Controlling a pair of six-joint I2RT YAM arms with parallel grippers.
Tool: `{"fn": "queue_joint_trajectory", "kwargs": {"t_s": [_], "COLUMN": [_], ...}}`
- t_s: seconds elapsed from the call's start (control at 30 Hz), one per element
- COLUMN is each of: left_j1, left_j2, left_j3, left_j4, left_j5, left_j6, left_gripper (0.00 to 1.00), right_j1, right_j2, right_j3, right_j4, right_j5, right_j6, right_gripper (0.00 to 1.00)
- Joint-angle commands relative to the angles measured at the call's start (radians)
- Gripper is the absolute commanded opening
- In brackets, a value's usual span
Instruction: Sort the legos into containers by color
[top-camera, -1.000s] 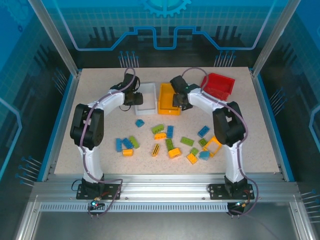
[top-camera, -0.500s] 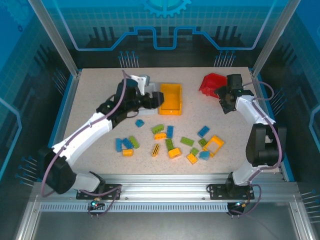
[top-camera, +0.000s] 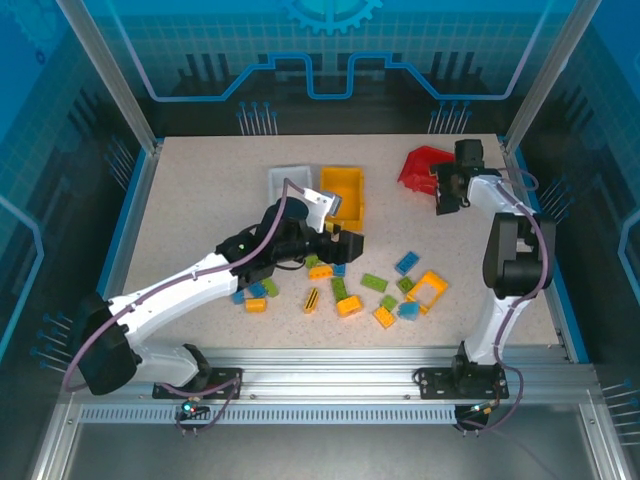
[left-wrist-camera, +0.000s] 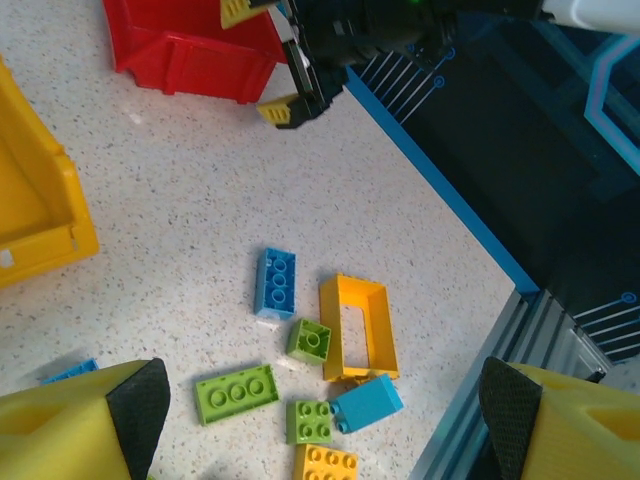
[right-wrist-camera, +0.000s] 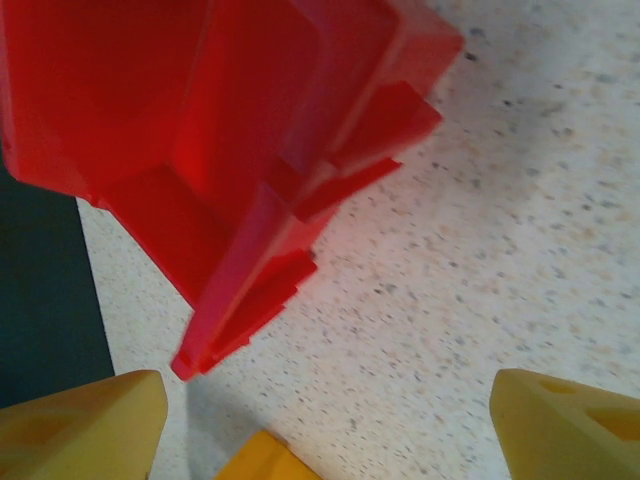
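Both claws released, nothing held.
Left claw (left-wrist-camera: 325, 405) stood wide over loose legos (left-wrist-camera: 275, 282); right claw (right-wrist-camera: 330, 425) stood wide just beside red bin (right-wrist-camera: 200, 130).

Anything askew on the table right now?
Yes. The red bin at the far right, beside the right end effector, is tipped onto an edge instead of sitting flat like the yellow-orange bin and white bin.

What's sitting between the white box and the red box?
The yellow-orange bin sits between the white bin and the red bin; the top view shows it.
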Motion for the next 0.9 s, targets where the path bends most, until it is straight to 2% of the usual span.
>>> {"fn": "queue_joint_trajectory", "kwargs": {"t_s": [0.0, 0.23, 0.33, 0.43, 0.53, 0.63, 0.73, 0.87], "left_j1": [-0.005, -0.005, -0.006, -0.006, -0.005, -0.005, -0.002, 0.003], "left_j2": [-0.033, -0.042, -0.039, -0.039, -0.046, -0.056, -0.068, -0.088], "left_j3": [-0.025, -0.024, -0.015, -0.016, -0.015, -0.015, -0.008, 0.011], "left_j4": [0.018, 0.0, -0.016, -0.022, -0.031, -0.046, -0.083, -0.148], "left_j5": [-0.019, -0.032, -0.035, -0.039, -0.048, -0.06, -0.088, -0.105], "left_j6": [-0.018, -0.008, 0.002, 0.009, 0.013, 0.023, 0.024, -0.001], "left_gripper": [0.86, 0.85, 0.84, 0.84, 0.84, 0.84, 0.84, 0.84], "right_j1": [-0.014, -0.025, -0.03, -0.034, -0.039, -0.047, -0.052, -0.04], "right_j2": [0.048, 0.137, 0.156, 0.167, 0.16, 0.15, 0.132, 0.076], "right_j3": [0.062, 0.144, 0.17, 0.205, 0.225, 0.247, 0.259, 0.225], "right_j4": [-0.018, -0.096, -0.138, -0.204, -0.262, -0.311, -0.341, -0.31], "right_j5": [-0.023, -0.012, 0.011, 0.041, 0.077, 0.096, 0.113, 0.117], "right_j6": [0.026, 0.047, 0.03, -0.017, -0.086, -0.208, -0.411, -0.801], "right_gripper": [0.84, 0.67, 0.55, 0.37, 0.25, 0.11, 0.0, 0.0]}}
